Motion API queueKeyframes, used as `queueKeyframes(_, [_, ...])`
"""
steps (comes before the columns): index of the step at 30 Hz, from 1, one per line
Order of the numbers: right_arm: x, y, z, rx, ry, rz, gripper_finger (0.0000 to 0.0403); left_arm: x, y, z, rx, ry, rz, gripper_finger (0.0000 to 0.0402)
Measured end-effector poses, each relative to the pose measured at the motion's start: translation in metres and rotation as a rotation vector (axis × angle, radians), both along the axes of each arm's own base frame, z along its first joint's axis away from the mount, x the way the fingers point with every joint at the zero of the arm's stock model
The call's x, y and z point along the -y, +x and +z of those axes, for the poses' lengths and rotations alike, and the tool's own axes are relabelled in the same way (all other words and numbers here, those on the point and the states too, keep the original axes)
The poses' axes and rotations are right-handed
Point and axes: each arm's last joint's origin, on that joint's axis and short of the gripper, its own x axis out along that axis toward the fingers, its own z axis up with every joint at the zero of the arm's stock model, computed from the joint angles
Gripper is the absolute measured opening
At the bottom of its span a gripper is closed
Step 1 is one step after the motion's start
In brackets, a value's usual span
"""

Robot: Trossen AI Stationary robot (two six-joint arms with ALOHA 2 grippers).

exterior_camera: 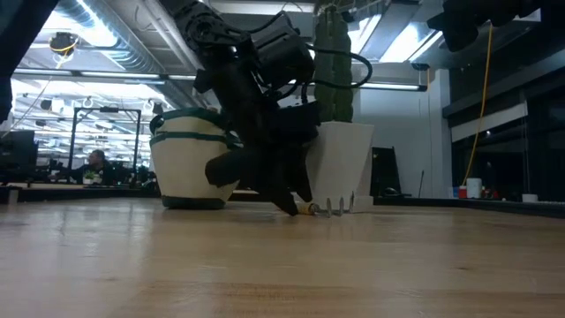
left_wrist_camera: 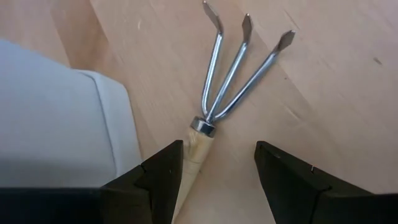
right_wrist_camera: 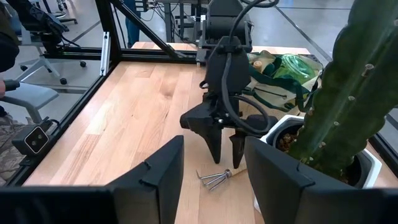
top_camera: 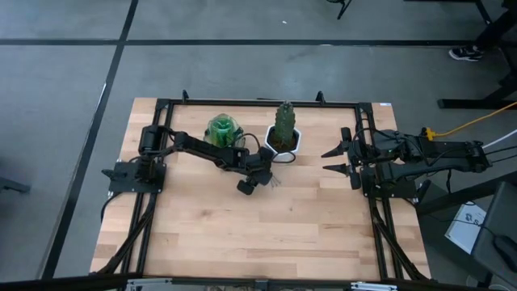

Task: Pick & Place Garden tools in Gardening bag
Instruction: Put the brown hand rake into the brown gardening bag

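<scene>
The gardening bag point(top_camera: 224, 129) sits at the far side of the wooden table point(top_camera: 242, 226), just left of the white pot point(top_camera: 292, 144). It is soft beige canvas with dark green trim, rounded like a small tub; from above, something translucent green shows inside its mouth. Other contents cannot be made out.

The white pot is angular and smooth-walled, and holds a ribbed green cactus point(top_camera: 283, 121) standing upright in dark soil.

The hand fork point(left_wrist_camera: 230, 74) lies flat on the table just beside the pot's front wall. It has three thin, shiny metal tines with bent tips, a metal collar, and a pale wooden handle.

The left gripper point(left_wrist_camera: 217, 180) is lowered over the fork, tips near the tabletop. Its dark fingers point(left_wrist_camera: 163, 177) stand apart, straddling the handle; one sits against the handle's side, the other is clear of it. The fork is not clamped.

The right gripper point(top_camera: 333, 160) waits at the table's right side, raised, its fingers spread apart with nothing between them.
</scene>
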Motion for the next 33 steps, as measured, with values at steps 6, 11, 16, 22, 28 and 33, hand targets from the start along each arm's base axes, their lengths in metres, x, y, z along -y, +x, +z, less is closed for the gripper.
queueKeyframes(6, [0.000,0.000,0.000,0.000,0.000,0.000,0.0172,-0.002,-0.003,0.000,-0.028,-0.047,0.032,0.0198])
queueKeyframes(11, [0.000,0.000,0.000,0.000,0.000,0.000,0.0172,0.002,-0.008,0.004,-0.063,-0.055,0.034,0.0198])
queueKeyframes(16, [0.000,0.000,0.000,0.000,0.000,0.000,0.0172,0.014,-0.020,0.016,-0.121,-0.098,0.042,0.0198])
queueKeyframes(22, [0.000,0.000,0.000,0.000,0.000,0.000,0.0172,0.024,-0.038,0.037,-0.197,-0.227,0.025,0.0198])
queueKeyframes(28, [0.000,0.000,0.000,0.000,0.000,0.000,0.0172,0.027,-0.035,0.045,-0.136,-0.129,0.011,0.0198])
queueKeyframes(33, [0.000,0.000,0.000,0.000,0.000,0.000,0.0172,0.020,-0.023,0.033,-0.082,-0.074,-0.039,0.0198])
